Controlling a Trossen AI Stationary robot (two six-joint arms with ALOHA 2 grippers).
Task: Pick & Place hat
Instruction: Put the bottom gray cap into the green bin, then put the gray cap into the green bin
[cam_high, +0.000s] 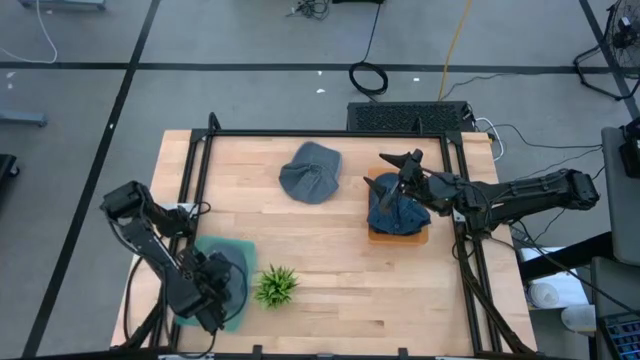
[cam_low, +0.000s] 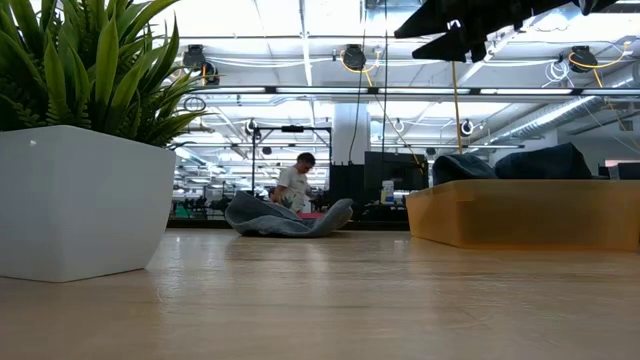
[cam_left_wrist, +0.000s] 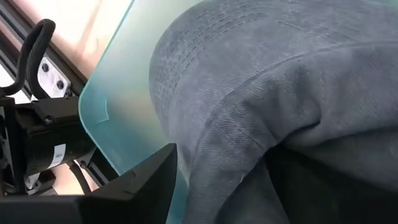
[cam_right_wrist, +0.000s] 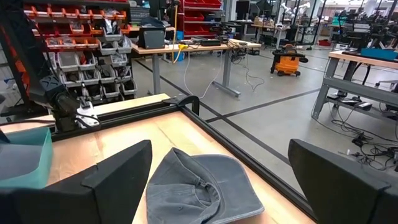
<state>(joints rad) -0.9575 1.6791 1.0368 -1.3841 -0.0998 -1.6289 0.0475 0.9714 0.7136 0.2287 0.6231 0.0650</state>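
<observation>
From above, three hats, two grey and one dark blue, show at once: one loose hat (cam_high: 310, 172) lies crumpled on the bare wood at the far middle of the table (cam_high: 330, 290), a second hat (cam_high: 398, 214) is heaped in the orange bin (cam_high: 398, 236) on the right, and a third hat (cam_high: 232, 280) sits on the pale green tray (cam_high: 225, 250) at the near left. The low view shows only the far hat (cam_low: 285, 217) as a slumped grey fold, the orange bin (cam_low: 525, 213) with dark cloth above its rim, and the white pot of the small plant (cam_low: 85, 200) close to the lens; a person stands in the room behind. The left wrist view alone shows the weave: faded grey-blue denim (cam_left_wrist: 261, 106) with stitched seams, filling the frame over the translucent tray (cam_left_wrist: 115, 112).

The left gripper (cam_high: 205, 300) is down on the tray hat, its dark finger (cam_left_wrist: 140, 186) beside the cloth; whether it is pinching cannot be told. The right gripper (cam_high: 400, 165) hangs above the bin's far side, fingers (cam_right_wrist: 106, 180) spread wide, with the loose hat (cam_right_wrist: 202, 186) lying on the wood beyond them, untouched
</observation>
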